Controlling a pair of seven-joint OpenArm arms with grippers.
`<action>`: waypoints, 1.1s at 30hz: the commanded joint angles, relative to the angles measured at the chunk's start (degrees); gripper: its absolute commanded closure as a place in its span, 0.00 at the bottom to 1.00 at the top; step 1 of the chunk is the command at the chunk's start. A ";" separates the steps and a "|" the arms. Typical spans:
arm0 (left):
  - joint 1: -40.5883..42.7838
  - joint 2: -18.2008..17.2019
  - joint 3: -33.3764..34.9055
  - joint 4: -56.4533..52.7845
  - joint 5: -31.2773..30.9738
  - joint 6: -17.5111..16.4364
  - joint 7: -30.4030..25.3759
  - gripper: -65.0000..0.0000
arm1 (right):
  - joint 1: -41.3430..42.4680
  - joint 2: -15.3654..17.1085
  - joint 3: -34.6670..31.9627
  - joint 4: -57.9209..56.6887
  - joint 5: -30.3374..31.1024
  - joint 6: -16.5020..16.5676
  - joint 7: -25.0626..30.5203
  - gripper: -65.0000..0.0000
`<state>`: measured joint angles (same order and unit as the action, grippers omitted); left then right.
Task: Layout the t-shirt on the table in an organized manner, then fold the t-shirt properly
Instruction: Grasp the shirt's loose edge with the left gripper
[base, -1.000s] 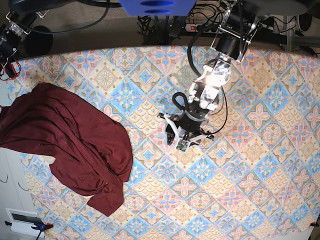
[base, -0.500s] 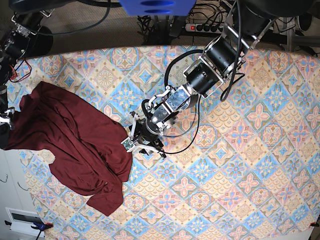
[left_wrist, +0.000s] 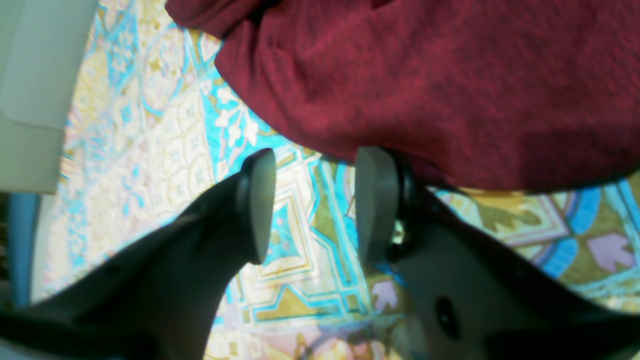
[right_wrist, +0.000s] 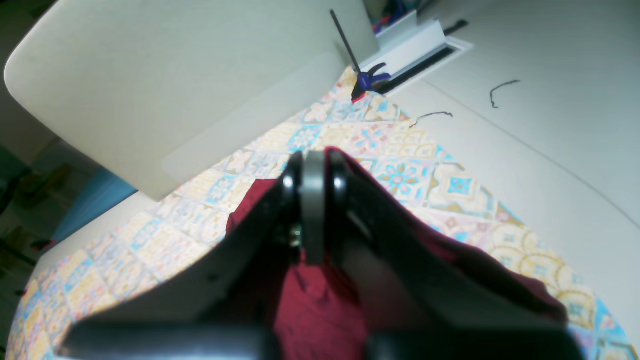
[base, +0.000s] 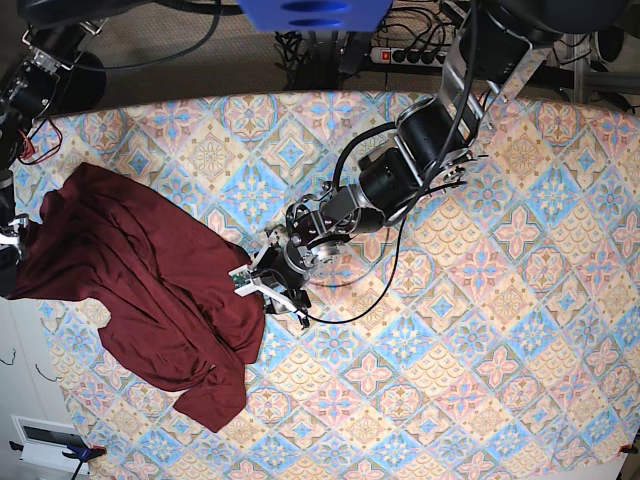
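The maroon t-shirt (base: 150, 290) lies crumpled on the left part of the table (base: 480, 330). My left gripper (base: 262, 290) is low at the shirt's right edge. In the left wrist view, the left gripper (left_wrist: 317, 155) is open, with only the patterned table (left_wrist: 150, 150) between its pads. One pad touches the hem of the t-shirt (left_wrist: 450, 75). At the table's far left edge, my right gripper (base: 10, 240) is on the shirt's corner. In the right wrist view, the right gripper (right_wrist: 313, 155) is shut, and the t-shirt (right_wrist: 320, 310) hangs from its tips.
A power strip (base: 405, 55) and cables lie beyond the far edge. A blue clamp (right_wrist: 367, 80) grips the tablecloth's corner near a white unit (base: 40, 440). A pale curved panel (right_wrist: 175, 90) stands close to the right arm.
My left arm swung from the table's middle over to the shirt's right edge and lowered there. The shirt's left corner stayed at the table's edge with the right gripper.
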<state>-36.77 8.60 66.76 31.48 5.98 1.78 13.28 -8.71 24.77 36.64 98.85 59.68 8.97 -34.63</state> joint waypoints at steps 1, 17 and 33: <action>-0.72 0.40 1.24 0.12 -0.40 -1.74 1.62 0.68 | 0.67 1.29 0.50 0.36 0.76 0.57 1.45 0.99; 6.14 -12.16 2.21 26.41 -0.22 -2.79 11.91 1.00 | 0.40 0.94 0.41 0.27 0.76 0.57 1.36 0.99; 3.41 -3.46 -1.40 18.05 -0.04 -4.99 11.47 0.23 | 0.40 -0.03 0.41 0.27 0.76 0.57 1.36 0.99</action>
<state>-32.05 4.40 65.43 49.30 6.52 -1.72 24.40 -8.86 23.20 36.62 98.24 59.61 8.78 -34.83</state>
